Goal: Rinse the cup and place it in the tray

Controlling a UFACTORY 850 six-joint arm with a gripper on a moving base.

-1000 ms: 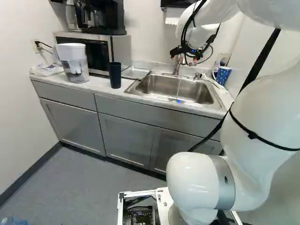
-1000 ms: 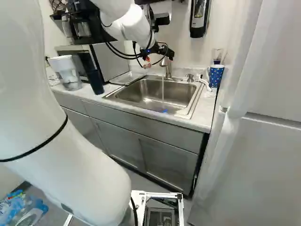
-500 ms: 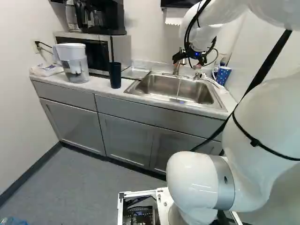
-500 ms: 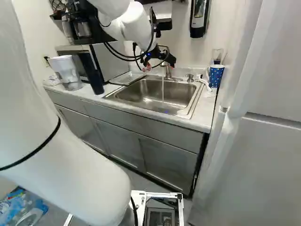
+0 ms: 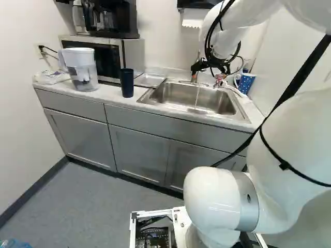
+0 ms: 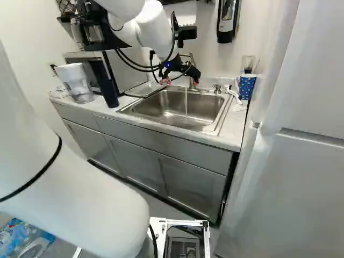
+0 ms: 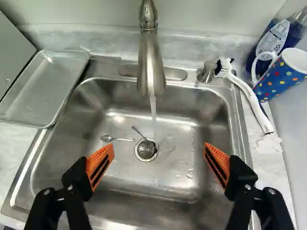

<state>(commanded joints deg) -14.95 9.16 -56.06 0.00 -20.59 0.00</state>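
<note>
My gripper [image 6: 180, 79] hangs over the back of the sink in the right base view. In the wrist view the gripper [image 7: 158, 160] is open wide, its orange pads far apart above the basin, nothing between them. A blue dotted mug [image 7: 283, 79] stands upright on the counter beyond the sink's edge, ahead of one finger and off to its side. The shallow metal tray [image 7: 38, 91] lies on the counter at the sink's other side. Water runs from the faucet [image 7: 150, 67] into the sink [image 7: 153, 182]. A dark tumbler [image 5: 126, 82] stands on the counter near the tray.
Two small spoons [image 7: 117, 139] lie by the drain [image 7: 146, 149]. A white dish brush [image 7: 249, 98] rests between sink and mug, with a blue bottle [image 7: 278, 38] behind the mug. A water pitcher [image 5: 81, 70] and microwave [image 5: 119, 57] stand farther along the counter.
The arm has lowered a little and its gripper has tilted, hanging slightly lower near the faucet. The blue light spot in the basin has gone from view. The base and the mug have not moved.
</note>
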